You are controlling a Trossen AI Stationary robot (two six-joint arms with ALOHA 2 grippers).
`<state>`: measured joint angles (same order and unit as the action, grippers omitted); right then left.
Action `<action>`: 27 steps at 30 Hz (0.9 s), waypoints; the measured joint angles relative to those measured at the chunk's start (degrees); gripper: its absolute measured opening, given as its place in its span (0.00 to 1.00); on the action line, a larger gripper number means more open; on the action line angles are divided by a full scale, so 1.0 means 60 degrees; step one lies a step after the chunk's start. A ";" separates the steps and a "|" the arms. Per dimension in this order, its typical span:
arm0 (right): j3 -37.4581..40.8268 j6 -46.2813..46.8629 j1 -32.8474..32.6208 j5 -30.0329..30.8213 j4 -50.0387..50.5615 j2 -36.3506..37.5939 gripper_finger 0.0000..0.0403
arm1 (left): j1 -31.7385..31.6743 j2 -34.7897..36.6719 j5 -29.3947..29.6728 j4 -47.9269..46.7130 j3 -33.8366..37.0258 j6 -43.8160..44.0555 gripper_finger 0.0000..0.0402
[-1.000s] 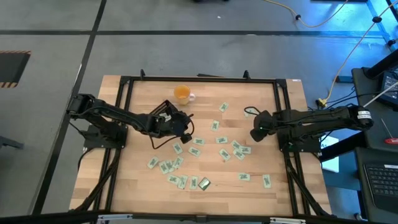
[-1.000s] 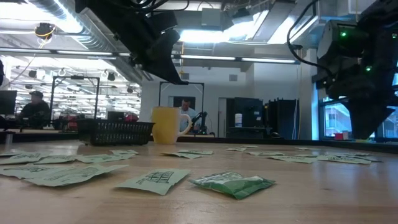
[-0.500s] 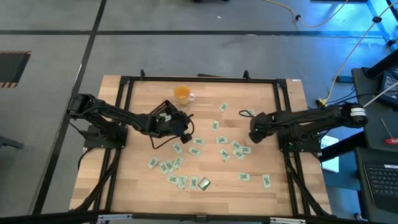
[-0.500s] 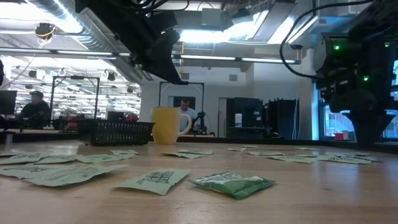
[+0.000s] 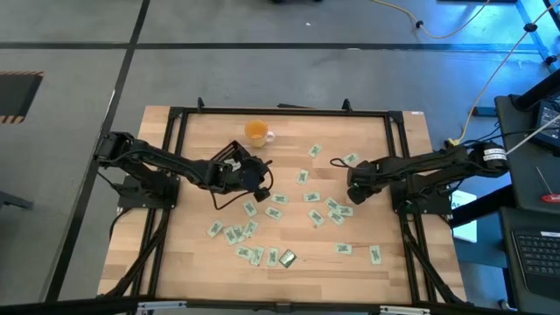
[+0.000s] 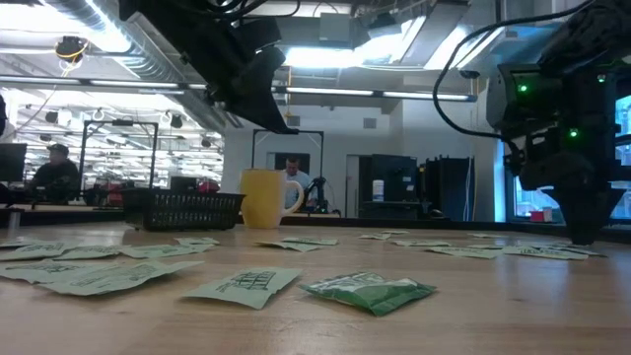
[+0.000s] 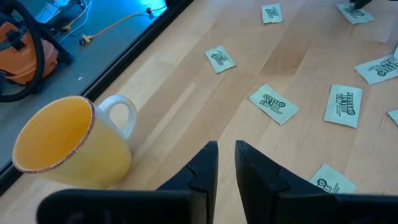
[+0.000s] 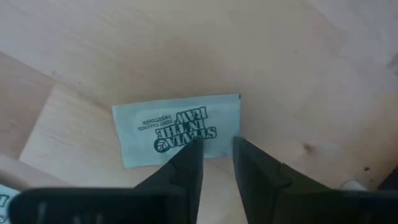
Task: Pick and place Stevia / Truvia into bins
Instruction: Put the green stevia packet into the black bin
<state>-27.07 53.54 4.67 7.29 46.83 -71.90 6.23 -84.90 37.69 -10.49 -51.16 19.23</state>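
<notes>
Several pale green and white Stevia sachets [image 5: 278, 213] lie flat and scattered over the wooden table, and they also show in the low view [image 6: 245, 284]. The black tray [image 6: 185, 209] stands on the table near the left arm. My left gripper [image 5: 260, 182] hangs raised next to the tray, open by a narrow gap and empty [image 7: 225, 149]. My right gripper [image 5: 353, 191] is low over the right-hand sachets, its tips down at table level [image 6: 582, 235]. In the right wrist view it is open by a narrow gap [image 8: 216, 146] at the long edge of one sachet [image 8: 177, 127]. My right gripper comes from above, pointing down, with its fingertips [image 8: 189, 152] near one end of the sachet's long edge [image 8: 205, 134]. The sachet lies flat on the table. I cannot tell whether the fingers touch it.
An orange mug with a white handle [image 5: 255, 132] stands on the far part of the table, close to the left gripper [image 7: 68, 140]. A darker green crumpled packet [image 6: 367, 291] lies near the near edge. A black frame [image 5: 280, 111] borders the table. People sit in the room behind.
My right gripper has moved toward the table's left and come down toward the sachets until its tips are at table level. The gap between its fingers cannot be compared, as no earlier wrist frame is given. The left arm and the sachets have kept still.
</notes>
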 joint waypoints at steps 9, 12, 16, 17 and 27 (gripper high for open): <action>0.0018 -0.0411 0.0004 0.0056 0.0005 -0.0042 0.06 | 0.0002 0.0000 -0.0001 0.0002 0.0000 0.0003 0.12; 0.0019 -0.0747 0.0000 0.0098 -0.0004 -0.0043 0.01 | 0.0001 0.0000 0.0000 0.0002 0.0000 0.0006 0.12; 0.0025 -0.1189 0.0000 0.0106 -0.0017 -0.0029 0.02 | 0.0001 0.0000 0.0000 0.0000 0.0000 0.0009 0.12; 0.0023 -0.1255 0.0000 0.0106 -0.0018 -0.0011 0.02 | -0.0002 0.0000 0.0000 0.0000 0.0000 0.0010 0.12; -0.1066 -0.2795 -0.0222 0.0172 -0.0617 0.0347 0.01 | -0.0001 -0.0054 -0.1225 0.0073 -0.0004 -0.0860 0.12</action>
<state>-33.46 36.77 3.33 8.32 43.12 -69.82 6.22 -85.23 30.34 -10.05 -51.18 14.07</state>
